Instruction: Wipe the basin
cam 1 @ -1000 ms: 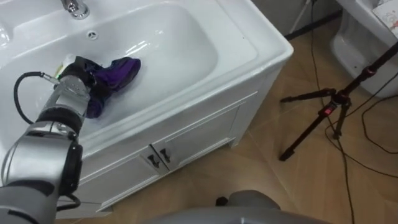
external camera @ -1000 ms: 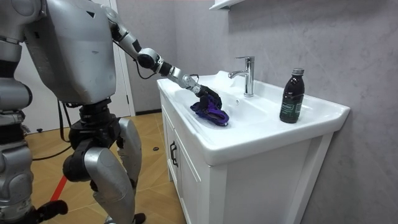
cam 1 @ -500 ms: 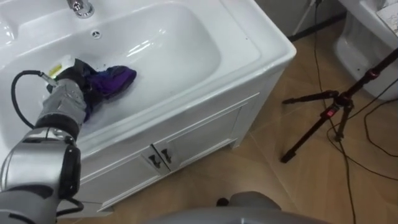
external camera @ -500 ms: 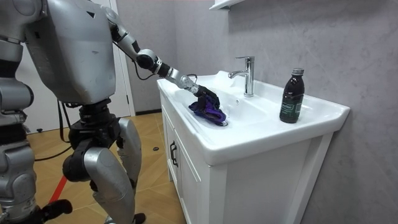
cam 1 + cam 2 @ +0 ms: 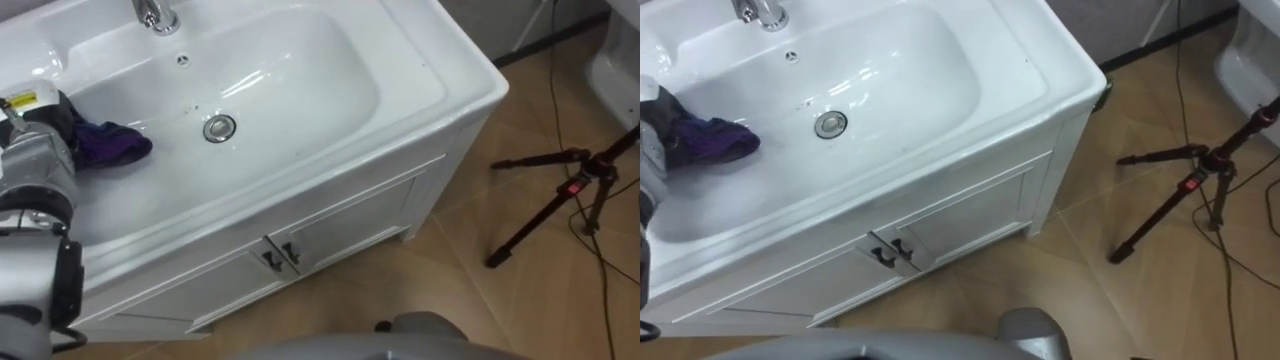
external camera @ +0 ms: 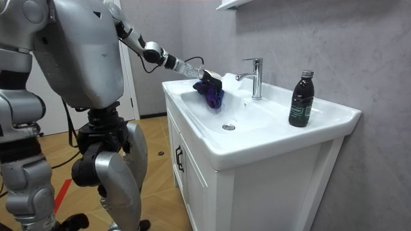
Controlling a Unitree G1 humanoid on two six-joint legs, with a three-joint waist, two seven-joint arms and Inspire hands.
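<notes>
Cloth (image 5: pixel 112 146), purple and crumpled, lies bunched against the sloping left wall of the white basin (image 5: pixel 300 90), at the frame's left edge. I see the robot's left hand (image 5: pixel 58 112) curled round its near end, probably so that I can drag it across the wet surface. The drain (image 5: pixel 220 127) sits uncovered mid-frame, with the tap (image 5: pixel 155 14) at the top.
</notes>
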